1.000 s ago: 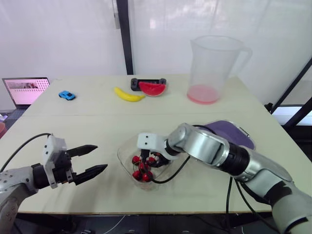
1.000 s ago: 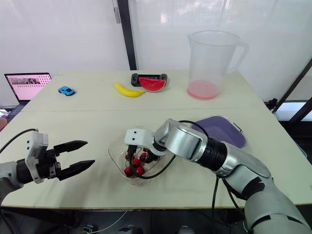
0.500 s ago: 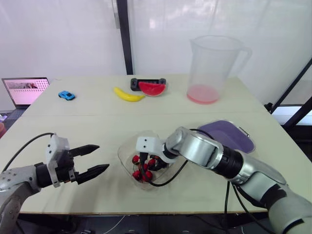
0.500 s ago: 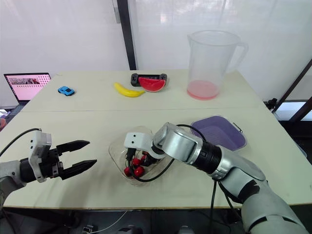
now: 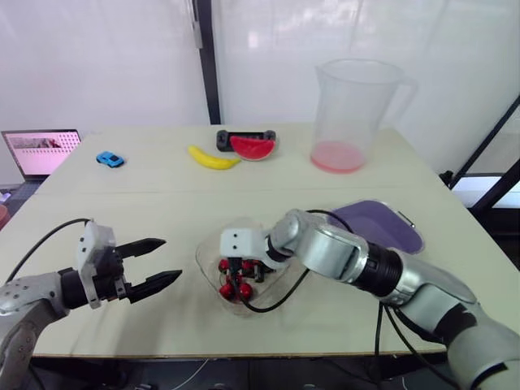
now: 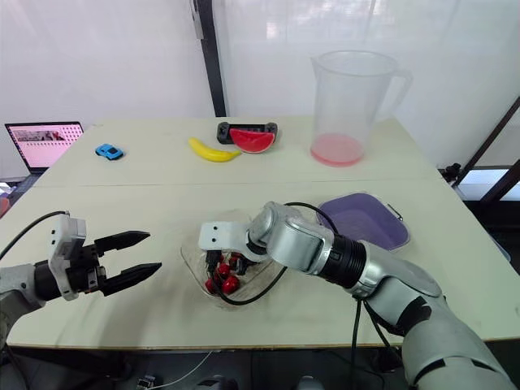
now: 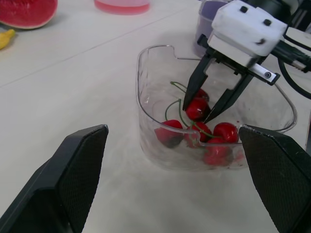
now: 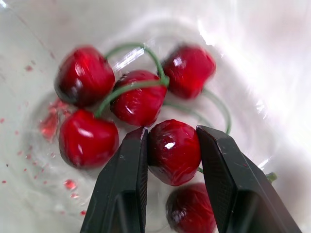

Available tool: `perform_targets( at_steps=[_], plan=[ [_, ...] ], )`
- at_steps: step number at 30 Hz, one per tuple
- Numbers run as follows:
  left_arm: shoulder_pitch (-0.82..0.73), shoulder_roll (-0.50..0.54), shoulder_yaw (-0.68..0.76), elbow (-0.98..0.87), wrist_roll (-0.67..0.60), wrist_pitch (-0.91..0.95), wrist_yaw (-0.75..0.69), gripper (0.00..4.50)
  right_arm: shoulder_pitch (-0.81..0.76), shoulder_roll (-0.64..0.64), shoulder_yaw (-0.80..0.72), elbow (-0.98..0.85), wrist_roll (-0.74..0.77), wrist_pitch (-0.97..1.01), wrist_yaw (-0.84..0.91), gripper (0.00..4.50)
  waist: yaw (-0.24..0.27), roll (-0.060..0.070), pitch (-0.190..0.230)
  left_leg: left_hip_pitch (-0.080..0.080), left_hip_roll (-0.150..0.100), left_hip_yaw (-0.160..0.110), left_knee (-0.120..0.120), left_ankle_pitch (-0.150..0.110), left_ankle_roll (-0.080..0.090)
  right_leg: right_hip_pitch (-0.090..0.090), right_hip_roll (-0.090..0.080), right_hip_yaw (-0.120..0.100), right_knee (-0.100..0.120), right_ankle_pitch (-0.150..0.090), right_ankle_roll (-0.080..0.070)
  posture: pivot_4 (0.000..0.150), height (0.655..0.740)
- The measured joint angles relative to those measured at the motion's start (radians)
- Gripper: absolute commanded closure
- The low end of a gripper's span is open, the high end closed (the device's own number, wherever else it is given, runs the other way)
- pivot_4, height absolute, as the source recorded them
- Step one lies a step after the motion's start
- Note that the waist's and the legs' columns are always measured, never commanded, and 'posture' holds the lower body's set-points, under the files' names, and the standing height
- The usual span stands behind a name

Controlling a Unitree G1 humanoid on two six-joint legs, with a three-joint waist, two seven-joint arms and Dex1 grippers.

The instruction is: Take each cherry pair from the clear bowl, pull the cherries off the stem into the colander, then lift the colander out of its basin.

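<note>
The clear bowl (image 5: 205, 262) sits at the table's front centre and holds several red cherries (image 7: 196, 108) on green stems. My right gripper (image 5: 239, 279) reaches down into the bowl. In the right wrist view its two black fingers (image 8: 127, 180) press on both sides of one cherry (image 8: 174, 151). My left gripper (image 5: 172, 258) hovers open to the left of the bowl, a short gap away, pointing at it with nothing held. The purple colander in its basin (image 5: 388, 224) stands to the right, partly hidden behind my right arm.
At the back right stands a tall clear pitcher (image 5: 354, 114) with pink liquid. A banana (image 5: 213, 158), a watermelon slice (image 5: 253, 147) and a blue toy car (image 5: 108, 159) lie along the back. A laptop (image 5: 39, 152) is at the far left edge.
My right gripper has shifted a little to the left inside the bowl and settled among the cherries. The left gripper has stayed open in about the same place.
</note>
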Motion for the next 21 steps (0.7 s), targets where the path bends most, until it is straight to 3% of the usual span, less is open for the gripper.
perform_targets(
  at_steps=[4,7,11,12,21],
  plan=[
    [-0.002,0.0,-0.001,0.003,0.006,-0.006,0.0,0.0,-0.006,0.024,0.023,0.031,-0.043,-0.066,0.039,2.88,-0.008,0.0,0.0,0.0,0.0,0.0,-0.001,0.0,0.0,0.0,0.0,0.0,0.0,0.0,0.0,0.15,0.74],
    [-0.003,0.0,-0.001,0.003,0.008,-0.007,0.0,0.0,-0.006,0.038,0.03,0.055,-0.054,-0.076,0.077,2.1,-0.011,0.0,0.0,0.0,0.0,0.0,-0.001,0.0,0.0,0.0,0.0,0.0,0.0,0.0,0.0,0.15,0.74],
    [-0.003,-0.001,-0.01,0.003,0.008,-0.008,0.001,0.0,-0.018,0.034,0.021,0.056,-0.065,-0.074,0.12,0.26,-0.01,0.0,0.0,0.0,0.0,-0.001,-0.001,0.0,-0.001,0.0,0.0,0.0,0.0,0.0,0.0,0.15,0.74],
    [-0.004,-0.002,-0.015,0.003,0.008,-0.009,0.0,0.0,-0.021,0.031,0.008,0.05,-0.065,-0.068,0.13,0.08,-0.01,0.0,0.0,0.0,0.0,-0.001,-0.001,0.0,-0.001,0.0,0.0,0.0,0.0,0.0,0.0,0.15,0.74],
    [-0.049,-0.003,-0.04,0.025,0.008,-0.015,-0.005,0.0,-0.049,0.019,-0.145,-0.002,-0.042,0.089,0.143,0.08,-0.01,0.0,0.0,0.0,0.0,-0.001,-0.001,0.0,-0.001,-0.001,0.0,0.0,0.0,0.0,0.0,0.15,0.74]
  ],
)
